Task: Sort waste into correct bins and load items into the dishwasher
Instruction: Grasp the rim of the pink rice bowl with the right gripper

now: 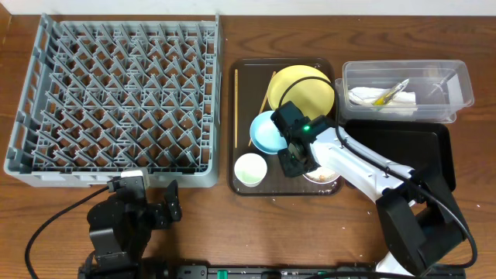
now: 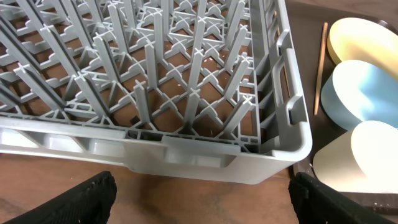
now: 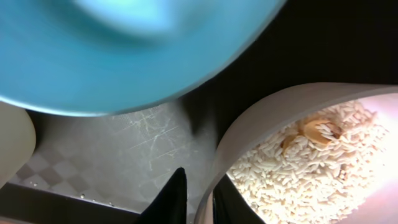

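Note:
My right gripper (image 1: 298, 159) (image 3: 198, 199) is low over the brown serving tray (image 1: 244, 77). Its fingers straddle the rim of the white bowl (image 1: 324, 177) (image 3: 267, 118), one inside and one outside. The bowl holds white rice scraps (image 3: 311, 168). The light blue bowl (image 1: 267, 130) (image 3: 124, 50) sits just beside it, with the yellow plate (image 1: 306, 85) behind and the small white cup (image 1: 250, 170) at the tray's front left. Chopsticks (image 1: 235, 105) lie along the tray's left edge. My left gripper (image 1: 143, 205) (image 2: 205, 205) is open and empty in front of the grey dish rack (image 1: 23, 108) (image 2: 186, 149).
The clear tub (image 1: 457, 77) at the back right holds the white napkin (image 1: 380, 97) and the green-and-yellow sachet (image 1: 391, 91). The black tray (image 1: 403, 151) lies in front of it, partly under my right arm. The left wrist view also shows the cup (image 2: 367, 155) and blue bowl (image 2: 367, 93).

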`<state>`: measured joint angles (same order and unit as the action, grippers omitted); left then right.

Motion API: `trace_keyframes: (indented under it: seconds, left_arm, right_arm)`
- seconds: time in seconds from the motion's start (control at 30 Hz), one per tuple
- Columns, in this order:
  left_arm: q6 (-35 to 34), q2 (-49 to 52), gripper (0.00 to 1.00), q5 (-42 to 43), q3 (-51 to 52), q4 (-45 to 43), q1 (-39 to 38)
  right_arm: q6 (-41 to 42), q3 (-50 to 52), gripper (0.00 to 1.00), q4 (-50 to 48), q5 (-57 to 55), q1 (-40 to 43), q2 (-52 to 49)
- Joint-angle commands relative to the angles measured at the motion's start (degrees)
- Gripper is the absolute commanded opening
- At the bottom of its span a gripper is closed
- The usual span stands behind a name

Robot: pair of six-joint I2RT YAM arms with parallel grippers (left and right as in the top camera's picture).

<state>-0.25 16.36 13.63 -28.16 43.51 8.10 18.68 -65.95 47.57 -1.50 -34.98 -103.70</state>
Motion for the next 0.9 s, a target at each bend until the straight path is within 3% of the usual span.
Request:
trace_keyframes:
  seconds: [0.0, 0.07, 0.17, 0.3, 0.43, 0.5, 0.87]
  left_arm:
    - [-0.8, -0.1, 0.91, 0.7, -0.8, 0.0, 0.1]
    - [-0.8, -0.1, 0.91, 0.7, -0.8, 0.0, 0.1]
    - [-0.8, -0.1, 0.90, 0.7, -0.8, 0.0, 0.1]
    - [-0.8, -0.1, 0.90, 0.7, -0.8, 0.0, 0.1]
    - [-0.8, -0.1, 0.91, 0.7, -0.8, 0.0, 0.1]
    - [-0.8, -0.1, 0.91, 0.7, -0.8, 0.0, 0.1]
    - [-0.8, -0.1, 0.90, 0.7, -0.8, 0.0, 0.1]
  right_arm:
    - [1.0, -0.7, 0.09, -0.4, -1.3, -0.6, -0.6]
    - [1.0, -0.6, 0.01, -0.7, -1.3, -0.8, -0.7]
    - [1.0, -0.6, 0.01, -1.0, -1.3, -1.2, -1.6]
    - [0.8, -0.6, 0.11, -0.4, -1.3, -1.5, -2.3]
    - [0.8, -0.6, 0.15, 0.5, -1.0, -1.5, -2.3]
    - [0.8, -0.6, 0.01, 3.1, -1.6, -1.5, -2.4]
    - [0.8, -5.7, 0.01, 7.1, 0.9, -1.5, 0.7]
